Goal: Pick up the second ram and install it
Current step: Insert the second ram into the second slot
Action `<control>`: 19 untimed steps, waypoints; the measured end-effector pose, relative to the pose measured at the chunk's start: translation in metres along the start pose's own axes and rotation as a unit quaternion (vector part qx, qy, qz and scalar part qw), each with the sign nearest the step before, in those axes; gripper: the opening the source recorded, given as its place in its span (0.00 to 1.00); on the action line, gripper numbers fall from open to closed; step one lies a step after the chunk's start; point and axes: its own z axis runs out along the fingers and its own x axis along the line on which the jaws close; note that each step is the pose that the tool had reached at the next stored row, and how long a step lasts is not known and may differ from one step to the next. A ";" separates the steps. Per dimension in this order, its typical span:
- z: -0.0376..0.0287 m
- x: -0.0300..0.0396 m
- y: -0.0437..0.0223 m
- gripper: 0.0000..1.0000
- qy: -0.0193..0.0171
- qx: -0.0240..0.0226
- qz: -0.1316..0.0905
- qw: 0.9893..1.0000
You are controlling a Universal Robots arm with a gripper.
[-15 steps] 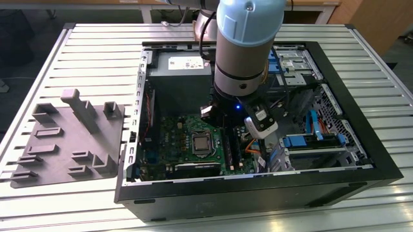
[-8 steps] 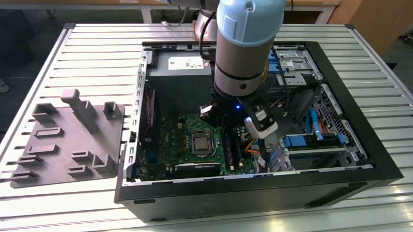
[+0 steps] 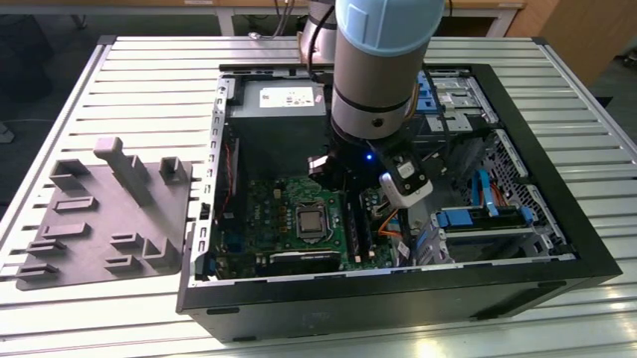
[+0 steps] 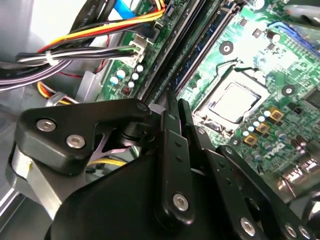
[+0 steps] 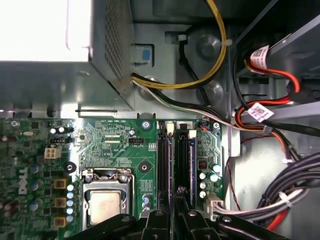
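My gripper (image 3: 345, 188) reaches down into the open computer case (image 3: 518, 283), over the memory slots of the green motherboard (image 3: 274, 212). In the second wrist view its two black fingers (image 4: 170, 117) stand close together, shut, with no gap to speak of. The second ram (image 4: 206, 46), a dark stick with a row of black chips, lies along a slot and runs away from the fingertips. My gripper (image 4: 177, 106) is at its near end; whether it touches, I cannot tell. In the first wrist view my gripper (image 5: 181, 196) lines up with that stick (image 5: 183, 160).
Another stick (image 5: 170, 160) sits in the neighbouring slot. The processor socket (image 5: 102, 205) is beside the slots. Bundles of cables (image 4: 90, 50) crowd the other side, near the drive cage (image 3: 478, 220). A power supply (image 3: 279, 97) fills the case's far end. A grey moulded holder (image 3: 110, 216) lies outside the case.
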 end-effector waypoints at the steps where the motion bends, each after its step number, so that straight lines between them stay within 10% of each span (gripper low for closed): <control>1: -0.0024 -0.0001 0.0002 0.19 0.000 0.000 0.000 1.000; 19: -0.0057 -0.0002 0.0004 0.11 0.000 0.000 0.000 1.000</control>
